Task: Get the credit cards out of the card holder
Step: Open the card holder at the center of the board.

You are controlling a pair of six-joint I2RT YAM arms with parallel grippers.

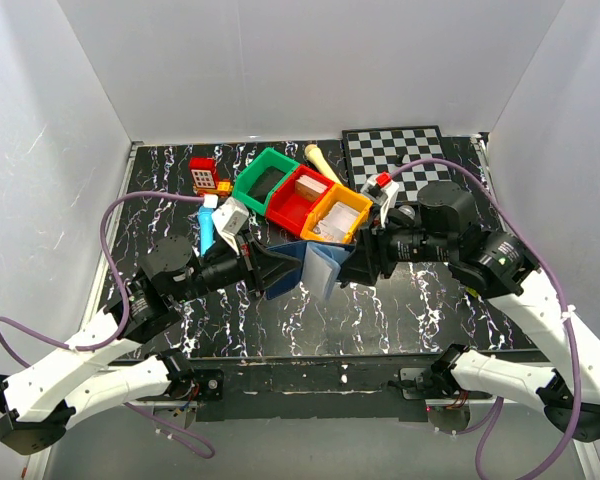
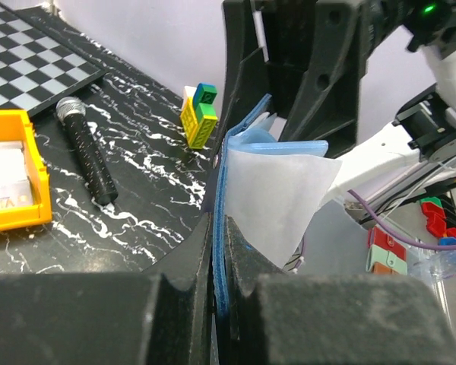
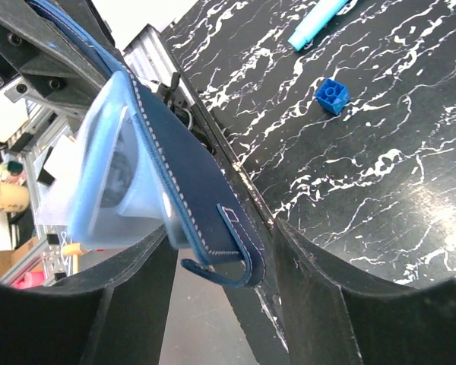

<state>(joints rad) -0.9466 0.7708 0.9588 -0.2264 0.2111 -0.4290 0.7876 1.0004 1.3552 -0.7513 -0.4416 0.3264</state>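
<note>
From above, my arms meet over the middle of the table. The card holder hangs open in the air between my left pincer and right pincer. No card shows from here.

My left wrist view shows what that hides: the left pincer is clamped tight on one edge of the holder, with a pale panel fanning out beyond.

My right wrist view alone shows the right fingers standing apart either side of the navy flap, gripping nothing. I cannot tell whether a card sits in the pocket.

I judge I am lining up a regrip of the holder. Next I must close the right fingers on the flap.
</note>
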